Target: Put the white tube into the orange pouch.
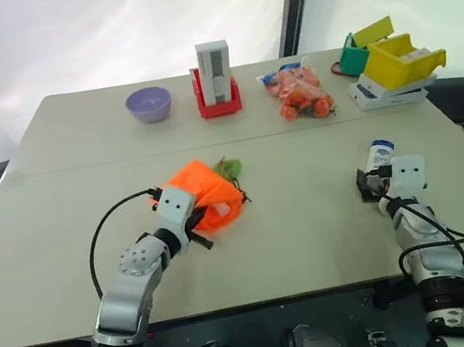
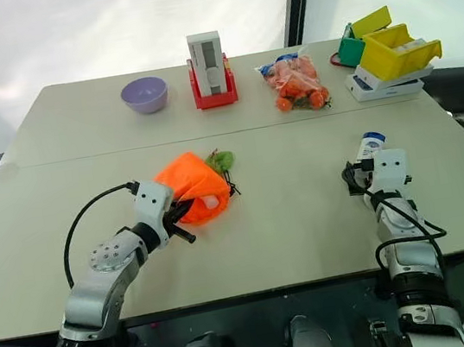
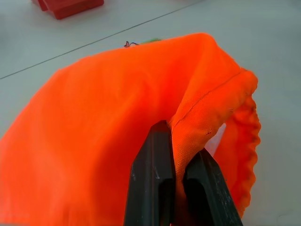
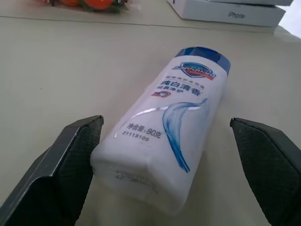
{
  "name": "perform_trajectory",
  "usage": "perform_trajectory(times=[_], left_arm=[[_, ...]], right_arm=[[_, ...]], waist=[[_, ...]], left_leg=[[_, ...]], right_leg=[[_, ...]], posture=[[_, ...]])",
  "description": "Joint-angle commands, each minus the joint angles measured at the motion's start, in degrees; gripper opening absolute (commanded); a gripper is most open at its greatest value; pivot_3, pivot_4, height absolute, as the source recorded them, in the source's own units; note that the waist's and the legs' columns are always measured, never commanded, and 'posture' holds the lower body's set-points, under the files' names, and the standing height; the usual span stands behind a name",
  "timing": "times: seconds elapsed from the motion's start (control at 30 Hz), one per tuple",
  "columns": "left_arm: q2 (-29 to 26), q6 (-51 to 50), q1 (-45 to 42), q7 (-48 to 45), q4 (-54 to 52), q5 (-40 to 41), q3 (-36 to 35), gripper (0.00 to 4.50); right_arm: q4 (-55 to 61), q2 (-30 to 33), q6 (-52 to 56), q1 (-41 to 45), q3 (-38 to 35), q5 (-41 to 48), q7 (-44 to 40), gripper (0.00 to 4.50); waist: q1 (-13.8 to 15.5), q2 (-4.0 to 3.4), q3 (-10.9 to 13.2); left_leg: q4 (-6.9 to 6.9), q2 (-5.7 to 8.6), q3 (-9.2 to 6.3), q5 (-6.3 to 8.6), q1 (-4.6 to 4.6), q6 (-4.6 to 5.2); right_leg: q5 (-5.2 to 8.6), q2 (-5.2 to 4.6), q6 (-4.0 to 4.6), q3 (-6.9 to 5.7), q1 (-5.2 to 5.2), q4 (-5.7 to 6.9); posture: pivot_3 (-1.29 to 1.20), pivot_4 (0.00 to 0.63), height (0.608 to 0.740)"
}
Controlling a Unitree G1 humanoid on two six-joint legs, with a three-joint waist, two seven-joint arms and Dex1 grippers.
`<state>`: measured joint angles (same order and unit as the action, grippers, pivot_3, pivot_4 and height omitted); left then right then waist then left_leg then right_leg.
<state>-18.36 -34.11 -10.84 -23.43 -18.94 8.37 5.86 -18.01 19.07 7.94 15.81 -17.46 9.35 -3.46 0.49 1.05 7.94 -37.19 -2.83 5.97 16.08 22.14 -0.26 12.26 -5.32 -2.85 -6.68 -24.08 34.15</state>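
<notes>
We are pinching the pouch (image 3: 117, 132) rim in our closed left end effector (image 3: 181, 188), holding its soft, floppy mouth up. Farther right, our right end effector (image 4: 164, 155) is gaping wide around the tube (image 4: 169, 141) lying on the counter (image 1: 312, 240). It looks light, stiff and slick, so we are favouring mid-body.
</notes>
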Motion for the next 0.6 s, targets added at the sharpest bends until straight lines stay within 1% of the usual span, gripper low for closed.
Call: perform_trajectory(times=[0.03,0.1,0.13,0.2,0.3,0.47,0.53,0.6], left_arm=[[0.6,2.0,-0.3,0.3,-0.5,-0.2,0.4,0.05],[0.7,2.1,-0.1,0.2,-0.7,-0.2,0.4,0.05],[0.6,2.2,0.2,0.2,-0.7,-0.3,0.3,0.01],[0.5,2.3,0.6,0.2,-0.8,-0.3,0.2,0.0],[0.3,2.6,1.0,0.0,-0.7,-0.2,-0.1,0.0],[0.0,2.7,1.7,-0.2,-0.1,0.2,-1.2,0.0],[0.2,2.3,1.6,-0.2,0.5,1.2,-2.5,0.0],[0.7,0.5,1.3,-0.6,0.6,3.8,-4.8,0.0]], right_arm=[[-1.1,-0.6,-0.4,2.6,-2.0,1.0,2.4,4.5],[-1.2,-1.0,-0.9,2.8,-2.3,1.5,2.7,4.5],[-0.7,-1.1,-1.2,2.6,-2.2,1.6,2.4,4.24],[0.0,-1.2,-1.4,2.2,-2.0,1.5,2.3,3.6],[1.5,-1.3,-1.4,2.0,-1.4,1.2,1.9,2.14],[5.6,-0.8,-2.6,0.9,1.2,0.6,-1.7,2.14],[8.8,0.1,-3.3,-0.2,3.6,1.1,-6.6,2.14],[14.5,1.8,-1.8,-2.3,7.5,4.3,-16.2,2.14]], waist=[[-0.1,-0.01,0.0],[-0.1,-0.01,0.0],[-0.1,-0.02,0.0],[-0.1,-0.02,0.0],[-0.2,-0.03,0.0],[-0.3,-0.07,0.0],[-0.4,-0.09,0.0],[-0.5,-0.1,0.0]], left_leg=[[0.0,0.0,0.0,0.0,0.0,0.0],[0.0,0.01,0.0,0.0,0.0,0.0],[0.01,0.0,0.0,0.0,0.0,0.0],[0.02,0.0,0.0,0.0,0.0,0.0],[0.02,0.0,0.0,0.0,0.01,0.0],[0.02,-0.01,-0.01,0.0,0.0,0.0],[0.02,-0.01,-0.01,0.0,0.0,0.0],[0.03,-0.01,-0.01,0.0,0.01,0.0]], right_leg=[[0.0,0.0,0.0,0.0,0.0,0.0],[0.0,0.0,0.0,0.01,0.0,0.01],[0.0,0.0,-0.01,0.01,0.0,0.01],[0.0,0.0,-0.03,0.01,0.0,0.0],[0.0,0.0,-0.05,0.01,-0.01,0.0],[0.01,0.0,-0.04,0.01,-0.01,0.02],[0.01,0.0,-0.04,0.01,-0.02,0.02],[0.01,0.0,-0.05,0.01,-0.04,0.01]], posture=[[0.0,0.15,0.74],[0.0,0.15,0.74],[0.0,0.15,0.74],[0.0,0.15,0.74],[0.0,0.15,0.74],[0.0,0.15,0.74],[0.0,0.15,0.74],[0.0,0.15,0.74]])
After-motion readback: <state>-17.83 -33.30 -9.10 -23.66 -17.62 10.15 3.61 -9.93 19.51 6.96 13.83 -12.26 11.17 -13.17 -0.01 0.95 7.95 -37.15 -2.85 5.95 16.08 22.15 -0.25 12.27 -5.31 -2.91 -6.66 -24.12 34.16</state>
